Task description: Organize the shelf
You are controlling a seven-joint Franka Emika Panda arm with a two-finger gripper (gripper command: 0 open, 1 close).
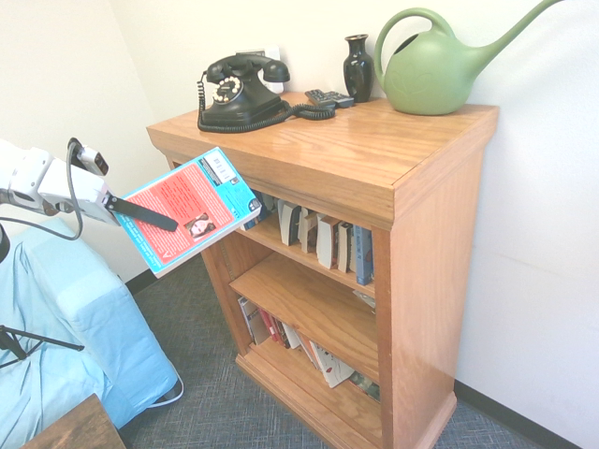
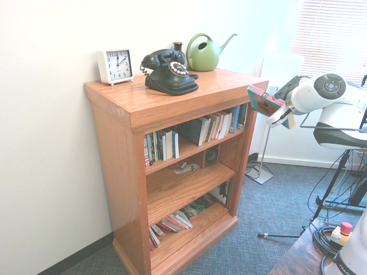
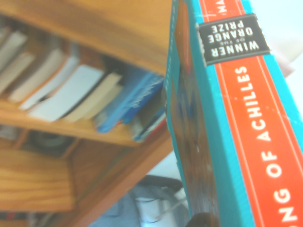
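Note:
The shelf (image 1: 374, 159) is a honey-brown wooden bookcase (image 2: 166, 103) with two tiers of books. My gripper (image 1: 140, 215) is shut on a teal and red paperback (image 1: 192, 210), held tilted in the air just off the shelf's front corner at top-tier height. From the other side the same book (image 2: 264, 102) shows edge-on by the shelf's right end, with the gripper (image 2: 279, 114) in front of it. Up close, the book's red spine (image 3: 251, 118) fills the wrist view, beside the top tier's leaning books (image 3: 85, 94).
On the shelf top stand a black rotary phone (image 1: 241, 92), a dark vase (image 1: 357, 67), a green watering can (image 1: 435, 67) and a white clock (image 2: 115, 65). A light blue covered seat (image 1: 65, 327) lies under the arm. The bottom tier holds toppled books (image 2: 172, 222).

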